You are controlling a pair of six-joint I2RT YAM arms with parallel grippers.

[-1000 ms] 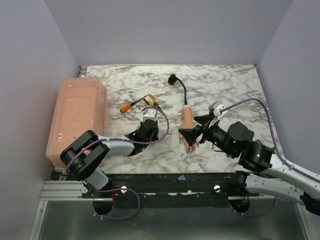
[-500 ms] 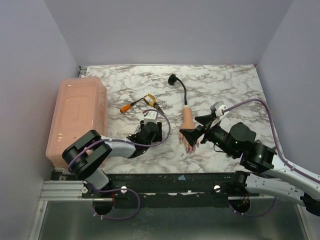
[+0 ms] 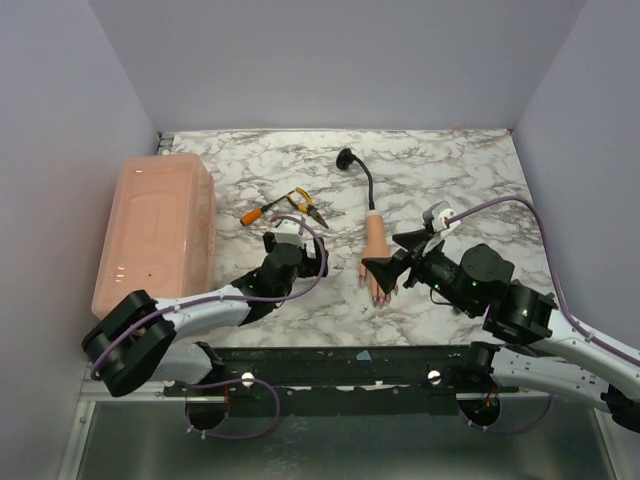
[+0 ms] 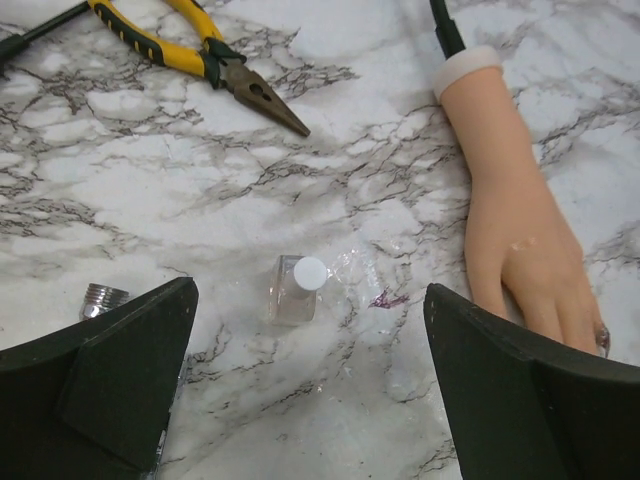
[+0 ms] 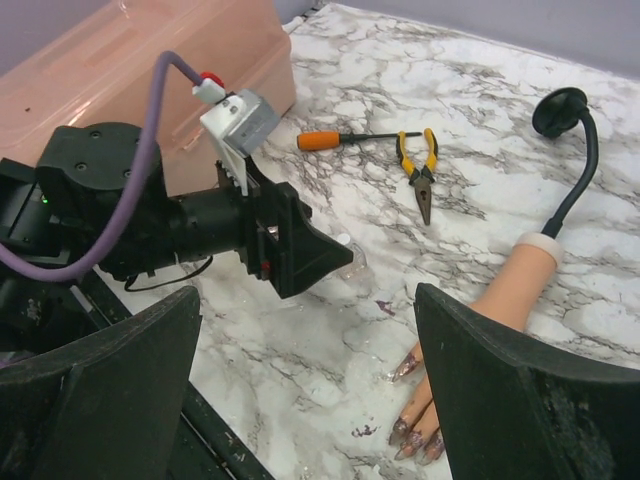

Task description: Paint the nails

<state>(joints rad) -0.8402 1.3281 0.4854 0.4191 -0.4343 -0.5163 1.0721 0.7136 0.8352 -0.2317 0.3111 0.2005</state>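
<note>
Mannequin hand (image 3: 376,262) lies flat, palm down, near the middle of the marble worktop (image 3: 450,180). Its wrist stub sits on a black gooseneck stalk (image 3: 365,180), and the fingers point toward the arm bases. The nails (image 5: 402,428) read dark purplish-grey with a glossy sheen in the right wrist view.

Right claw (image 3: 395,255) is spread wide and holds nothing. It is over the fingertip end of the hand, one finger over it and the other off to its right in the top view.

Left claw (image 3: 305,255) is also spread wide and empty, left of the hand. A small clear bottle (image 4: 297,290) with a white cap shows in the gap ahead of it. The bottle is probably upright, but the angle makes that hard to confirm. A purple smear (image 4: 385,298) is just beside the bottle, and a threaded metal bit (image 4: 100,298) lies near the left finger.

Yellow-handled pliers (image 4: 200,50) and an orange-handled screwdriver (image 3: 262,211) lie farther back. A pink bin (image 3: 155,230) is at the left edge.
</note>
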